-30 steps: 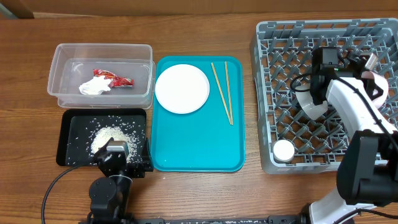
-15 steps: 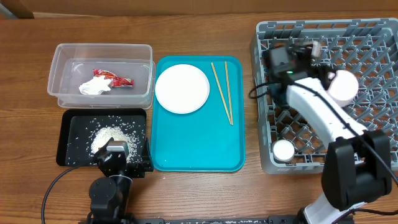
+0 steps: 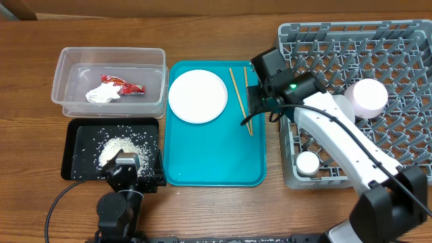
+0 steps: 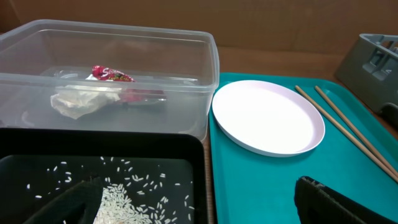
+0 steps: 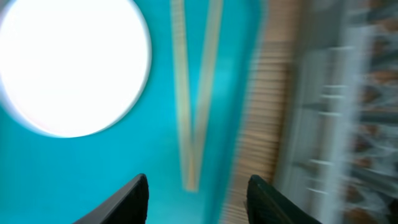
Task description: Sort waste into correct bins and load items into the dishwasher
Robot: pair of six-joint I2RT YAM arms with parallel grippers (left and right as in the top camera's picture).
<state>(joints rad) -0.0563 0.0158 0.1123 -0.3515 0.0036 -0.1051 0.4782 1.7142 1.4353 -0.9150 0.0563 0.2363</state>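
- Hovering over the chopsticks [image 3: 236,88] on the teal tray [image 3: 216,155], right gripper [image 5: 198,190] is partly open, holding nothing.
- Left gripper [image 4: 196,193] sits wide open and empty by the black tray [image 3: 77,135] of rice [image 3: 121,145].
- Plate's [image 3: 197,96] beside the chopsticks; bowl [image 3: 366,96] and cup [image 3: 308,163] are in the dish rack [image 3: 405,47].

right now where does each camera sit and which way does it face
overhead: above table, facing down; left arm, right arm show
left wrist: low over black tray, facing clear tub; open left gripper shows
right wrist: above teal tray, blurred, facing down; right gripper shows
both wrist views share plate and chopsticks
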